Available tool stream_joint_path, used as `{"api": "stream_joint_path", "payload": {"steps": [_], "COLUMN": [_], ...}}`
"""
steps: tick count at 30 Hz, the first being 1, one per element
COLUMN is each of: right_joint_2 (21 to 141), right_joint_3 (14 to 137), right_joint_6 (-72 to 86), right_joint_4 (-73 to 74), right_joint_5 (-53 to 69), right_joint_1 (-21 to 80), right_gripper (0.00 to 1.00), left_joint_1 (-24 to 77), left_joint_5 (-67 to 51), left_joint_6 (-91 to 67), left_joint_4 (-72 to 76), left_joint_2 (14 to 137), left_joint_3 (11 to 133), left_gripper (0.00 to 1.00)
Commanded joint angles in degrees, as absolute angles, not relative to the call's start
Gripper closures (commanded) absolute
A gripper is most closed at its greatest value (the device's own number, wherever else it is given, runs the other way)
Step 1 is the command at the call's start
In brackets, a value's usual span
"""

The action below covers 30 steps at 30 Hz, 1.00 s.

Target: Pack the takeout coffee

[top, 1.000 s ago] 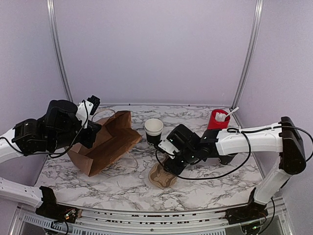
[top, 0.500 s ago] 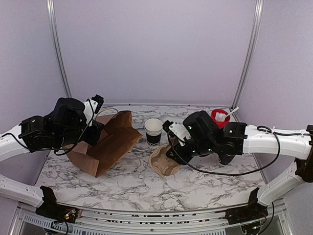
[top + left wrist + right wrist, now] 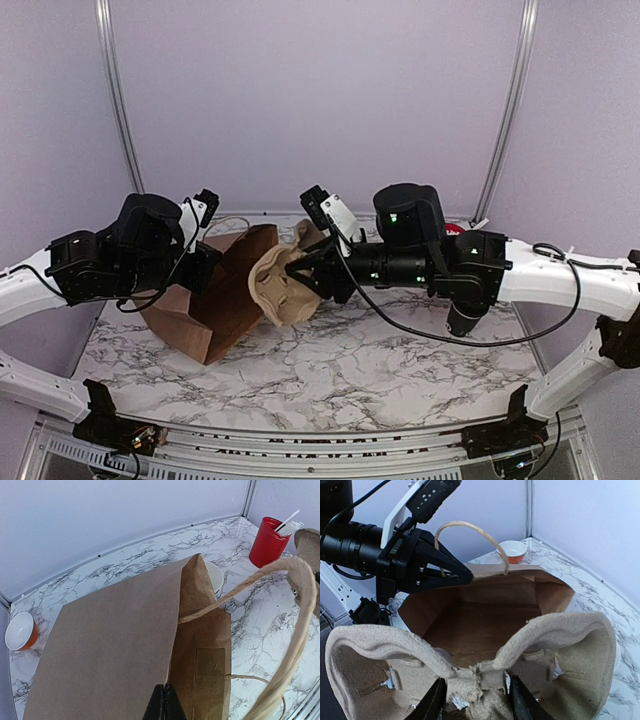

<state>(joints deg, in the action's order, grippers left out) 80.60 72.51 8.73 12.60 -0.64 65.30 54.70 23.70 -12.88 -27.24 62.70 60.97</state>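
Observation:
The takeout coffee is mostly out of view. A brown paper bag [image 3: 225,300] lies on its side with its mouth facing right. My left gripper [image 3: 166,687] is shut on the bag's upper edge [image 3: 485,570] and holds the mouth open. My right gripper [image 3: 475,700] is shut on the middle ridge of a beige pulp cup carrier [image 3: 560,650]. It holds the carrier [image 3: 280,285] tilted in the air just in front of the bag's mouth. The inside of the bag [image 3: 485,615] shows nothing in it.
A red cup with white sticks [image 3: 267,542] stands at the back right. The white rim of a lidless cup [image 3: 216,576] shows behind the bag. An orange bowl [image 3: 20,630] sits at the far left. The bag's twine handle [image 3: 295,605] loops beside its mouth.
My right arm has lifted the cup carrier off the table and swung it left and up to the bag's mouth. My left arm has kept the bag's edge at about the same height.

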Motion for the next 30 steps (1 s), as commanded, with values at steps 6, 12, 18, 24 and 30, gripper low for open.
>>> {"api": "stream_joint_path", "payload": {"steps": [6, 12, 18, 24, 30], "right_joint_2": [90.6, 94.1, 97.0, 99.3, 101.8], "right_joint_3": [79.5, 80.2, 81.1, 81.8, 84.4], "right_joint_6": [6.8, 6.4, 6.0, 4.7, 4.7], "right_joint_4": [0.9, -3.7, -4.4, -3.0, -1.2], "right_joint_5": [12.2, 15.7, 14.6, 9.9, 2.4], "right_joint_1": [65.9, 65.8, 64.5, 63.7, 65.1], "right_gripper": [0.6, 0.6, 0.6, 0.61, 0.61], "left_joint_1": [54.3, 54.3, 54.3, 54.3, 54.3], "left_joint_5": [21.7, 20.0, 16.3, 13.9, 10.8], "left_joint_6": [-14.9, -15.0, -14.3, -15.1, -18.0], "left_joint_4": [-26.9, -27.2, -27.5, -28.4, -28.3], "left_joint_2": [62.9, 62.1, 60.3, 58.5, 58.4], "left_joint_3": [64.3, 64.8, 65.2, 66.0, 67.8], "left_gripper": [1.0, 1.0, 1.0, 1.0, 1.0]}}
